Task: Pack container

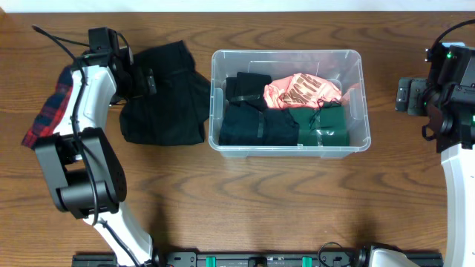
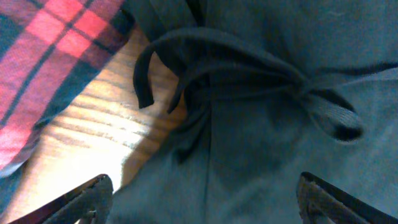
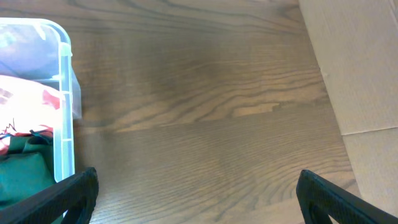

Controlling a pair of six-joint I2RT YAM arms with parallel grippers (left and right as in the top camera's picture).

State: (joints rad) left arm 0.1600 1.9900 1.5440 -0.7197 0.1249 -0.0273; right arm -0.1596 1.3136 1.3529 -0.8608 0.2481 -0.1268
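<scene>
Container (image 1: 289, 150) holds dark clothes (image 1: 252, 122), indistinct — left gripper (image 2: 202, 196) and right gripper (image 3: 198, 190) spread wide, tips cropped.

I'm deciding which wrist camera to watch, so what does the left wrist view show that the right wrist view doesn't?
Only the left wrist view: a black garment with a drawstring, and a red plaid cloth beside it. Only the right wrist view: a corner of the container holding a pink garment and a green garment, plus a pale board at the right. Both: the wooden table and the arm's own fingers spread apart, left gripper and right gripper.
</scene>
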